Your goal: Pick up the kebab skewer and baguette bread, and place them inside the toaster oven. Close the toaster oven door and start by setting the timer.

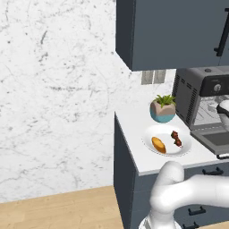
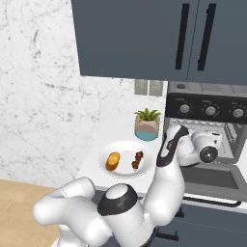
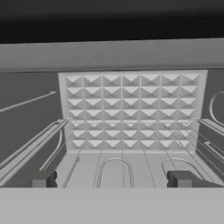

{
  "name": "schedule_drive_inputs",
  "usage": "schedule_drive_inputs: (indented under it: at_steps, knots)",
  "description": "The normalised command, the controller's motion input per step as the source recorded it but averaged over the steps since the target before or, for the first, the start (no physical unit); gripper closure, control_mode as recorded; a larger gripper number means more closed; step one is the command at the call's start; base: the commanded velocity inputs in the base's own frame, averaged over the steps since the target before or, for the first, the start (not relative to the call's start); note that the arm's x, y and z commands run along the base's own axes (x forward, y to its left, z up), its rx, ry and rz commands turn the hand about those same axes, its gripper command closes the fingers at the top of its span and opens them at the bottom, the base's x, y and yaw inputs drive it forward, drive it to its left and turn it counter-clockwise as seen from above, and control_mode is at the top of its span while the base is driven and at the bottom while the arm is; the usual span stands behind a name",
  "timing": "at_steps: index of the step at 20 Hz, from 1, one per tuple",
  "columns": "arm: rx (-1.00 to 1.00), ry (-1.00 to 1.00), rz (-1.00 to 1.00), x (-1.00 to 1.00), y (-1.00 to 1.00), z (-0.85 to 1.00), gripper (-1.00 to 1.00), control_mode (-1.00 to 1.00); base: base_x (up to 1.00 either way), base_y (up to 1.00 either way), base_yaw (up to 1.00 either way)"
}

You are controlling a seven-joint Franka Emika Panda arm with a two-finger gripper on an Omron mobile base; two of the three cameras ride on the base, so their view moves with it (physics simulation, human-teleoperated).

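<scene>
The two-finger tool (image 3: 112,179) stands with its dark tips wide apart, holding nothing, facing into the boxy dark grey toaster oven (image 2: 207,128), whose flat dark door (image 2: 212,179) lies folded down. On the pale tabletop (image 1: 134,123), the small dark reddish-brown kebab skewer (image 1: 176,138) and the oval golden-orange baguette bread (image 1: 158,144) lie apart on a round white plate (image 1: 172,151), beside a potted green plant (image 1: 163,108).

White, glossy arm (image 2: 120,207) built of rounded, tubular segments. Dark grey-black bands and caps at joints, one wide dark collar near shoulder, one slanted dark band on forearm. Round wrist housing with dark circular end cap. Two small, dark grey, block-shaped fingertips (image 3: 43,178) on gripper (image 3: 113,179), set wide apart.
</scene>
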Motion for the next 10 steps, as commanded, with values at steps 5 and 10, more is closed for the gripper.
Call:
schedule_drive_inputs:
  at_steps: [5,10]
  knots:
    - [0.00,0.06,0.00,0.10,0.00,0.00,-1.00,-1.00,0.00,0.00,0.00]
    - [0.00,0.07,0.00,0.20,0.00,0.00,-1.00,-1.00,0.00,0.00,0.00]
